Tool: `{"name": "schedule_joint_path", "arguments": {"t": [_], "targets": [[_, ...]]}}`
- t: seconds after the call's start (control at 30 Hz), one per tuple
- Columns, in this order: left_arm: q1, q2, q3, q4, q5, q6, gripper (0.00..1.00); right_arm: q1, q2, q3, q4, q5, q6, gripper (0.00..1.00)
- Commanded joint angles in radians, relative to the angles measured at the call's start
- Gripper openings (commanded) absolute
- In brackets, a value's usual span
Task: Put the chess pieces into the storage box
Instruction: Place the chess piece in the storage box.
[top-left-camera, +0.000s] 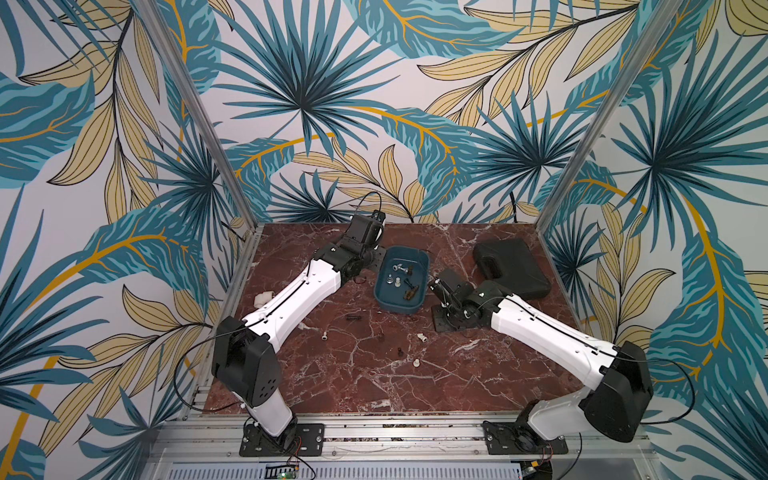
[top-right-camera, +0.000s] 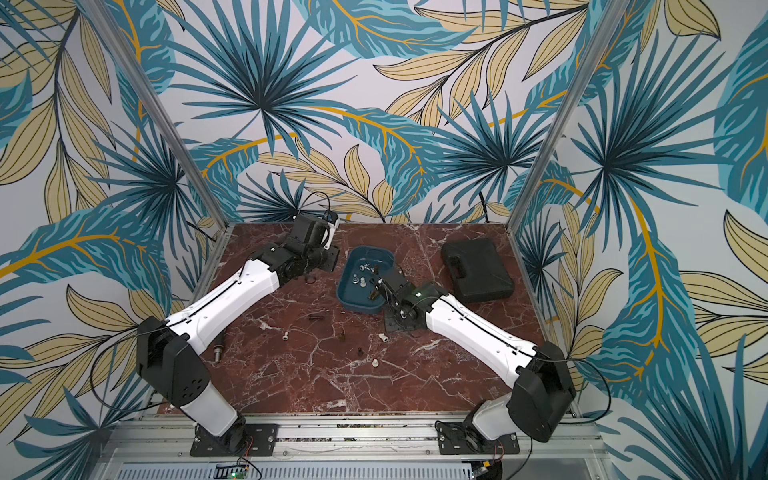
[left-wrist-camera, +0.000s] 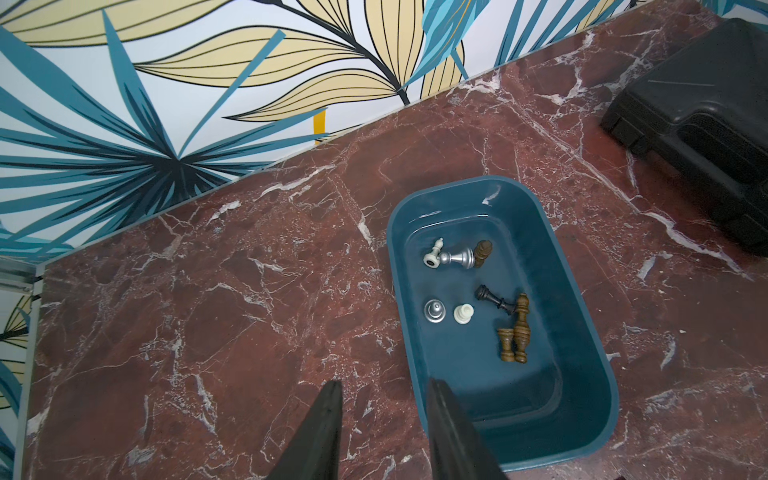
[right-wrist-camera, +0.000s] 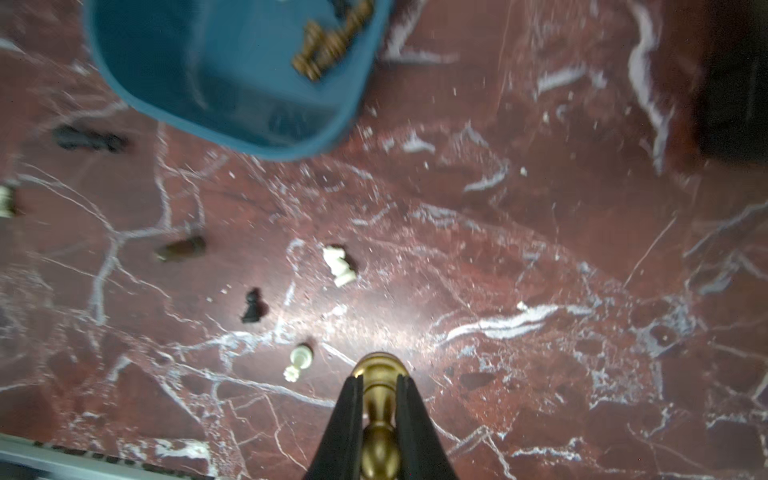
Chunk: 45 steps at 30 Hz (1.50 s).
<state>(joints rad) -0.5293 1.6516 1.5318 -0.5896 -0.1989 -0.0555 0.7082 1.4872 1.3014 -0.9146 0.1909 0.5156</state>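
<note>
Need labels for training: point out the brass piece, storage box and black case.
brass piece (right-wrist-camera: 380, 368): right wrist view, its rounded end.
storage box (left-wrist-camera: 478, 374): left wrist view, bare floor.
black case (top-left-camera: 519, 266): a top view, lid.

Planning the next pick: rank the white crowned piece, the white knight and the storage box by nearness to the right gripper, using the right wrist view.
1. White crowned piece, lying just beside the right gripper, whose jaws clamp a brass piece.
2. White knight, on its side, farther out.
3. Storage box, farthest, at the view's edge.
</note>
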Motion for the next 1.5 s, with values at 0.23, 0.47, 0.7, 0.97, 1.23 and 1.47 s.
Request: {"name": "schedule_joint_path", "arguments": {"t": [0.23,0.47,0.7,0.97,1.23,1.47], "targets": [[0.013,-0.189,-0.108,0.007,-0.107,0.033,0.38,-0.058,0.361,0.455,-0.046,0.018,-0.185,0.1],[0.03,-0.258,-0.171,0.016,-0.132,0.042,0.41,-0.1,0.568,0.647,0.001,-0.039,-0.183,0.1],[0.036,-0.263,-0.178,0.03,-0.127,0.043,0.41,-0.139,0.694,0.749,0.013,-0.098,-0.171,0.1],[0.043,-0.239,-0.18,0.044,-0.102,0.037,0.41,-0.187,0.788,0.811,0.011,-0.091,-0.198,0.1],[0.045,-0.224,-0.176,0.047,-0.093,0.033,0.41,-0.2,0.843,0.849,0.008,-0.078,-0.222,0.13],[0.046,-0.206,-0.166,0.038,-0.09,0.031,0.41,-0.205,0.893,0.843,0.006,-0.029,-0.224,0.15]]}}
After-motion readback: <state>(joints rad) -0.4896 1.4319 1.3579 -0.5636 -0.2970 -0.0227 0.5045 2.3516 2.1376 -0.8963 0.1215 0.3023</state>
